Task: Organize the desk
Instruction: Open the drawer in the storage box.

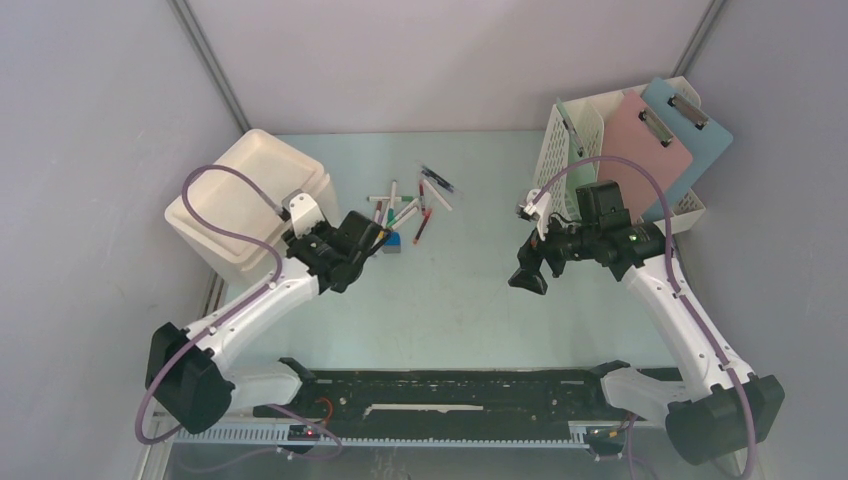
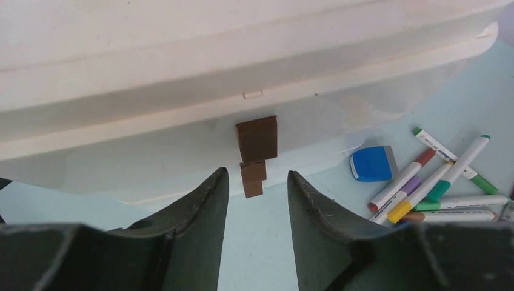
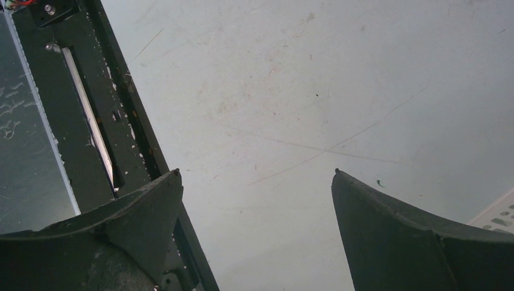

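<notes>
Desk (image 1: 470, 300) below: L tool (image 2: 257, 176) part open, empty, facing white bin (image 2: 182, 60); R tool (image 3: 256, 173) wide open, empty.

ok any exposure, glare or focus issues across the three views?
Top external: even soft light, sharp throughout, only faint shadows on the desk. Left wrist: the white bin washes out towards the top, the left fingers are dark, the markers crisp. Right wrist: desk scratches sharp, right fingers nearly black, no glare.
</notes>
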`<action>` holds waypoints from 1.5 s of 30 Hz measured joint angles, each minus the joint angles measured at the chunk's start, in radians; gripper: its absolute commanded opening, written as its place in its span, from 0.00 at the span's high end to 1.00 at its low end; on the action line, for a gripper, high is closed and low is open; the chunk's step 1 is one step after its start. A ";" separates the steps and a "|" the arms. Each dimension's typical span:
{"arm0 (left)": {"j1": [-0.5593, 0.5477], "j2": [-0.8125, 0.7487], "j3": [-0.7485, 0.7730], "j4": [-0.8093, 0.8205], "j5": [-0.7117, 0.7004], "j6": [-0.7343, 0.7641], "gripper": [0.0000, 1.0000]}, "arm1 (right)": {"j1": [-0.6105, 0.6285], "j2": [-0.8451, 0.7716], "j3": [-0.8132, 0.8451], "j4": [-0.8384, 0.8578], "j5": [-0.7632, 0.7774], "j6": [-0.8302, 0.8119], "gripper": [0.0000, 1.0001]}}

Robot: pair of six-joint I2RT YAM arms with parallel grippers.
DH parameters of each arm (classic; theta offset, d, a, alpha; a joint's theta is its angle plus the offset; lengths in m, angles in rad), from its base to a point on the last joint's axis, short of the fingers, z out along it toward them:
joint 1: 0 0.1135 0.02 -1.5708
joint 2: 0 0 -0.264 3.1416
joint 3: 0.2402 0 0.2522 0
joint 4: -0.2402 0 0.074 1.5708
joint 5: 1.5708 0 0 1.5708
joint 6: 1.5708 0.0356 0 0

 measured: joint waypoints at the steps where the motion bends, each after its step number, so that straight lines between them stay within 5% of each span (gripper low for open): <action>1: 0.008 -0.003 0.000 0.008 0.001 0.011 0.52 | 0.000 0.000 0.000 0.000 0.000 0.000 0.00; 6: 0.053 -0.010 -0.001 0.062 0.023 0.075 0.56 | 0.000 0.000 0.000 0.000 -0.001 0.000 0.00; 25: 0.134 -0.035 -0.010 0.180 0.124 0.219 0.97 | -0.001 0.000 0.000 0.000 -0.001 0.000 0.00; 45: 0.061 -0.192 -0.093 0.267 0.237 0.275 1.00 | -0.001 0.000 0.000 0.000 0.000 0.000 0.00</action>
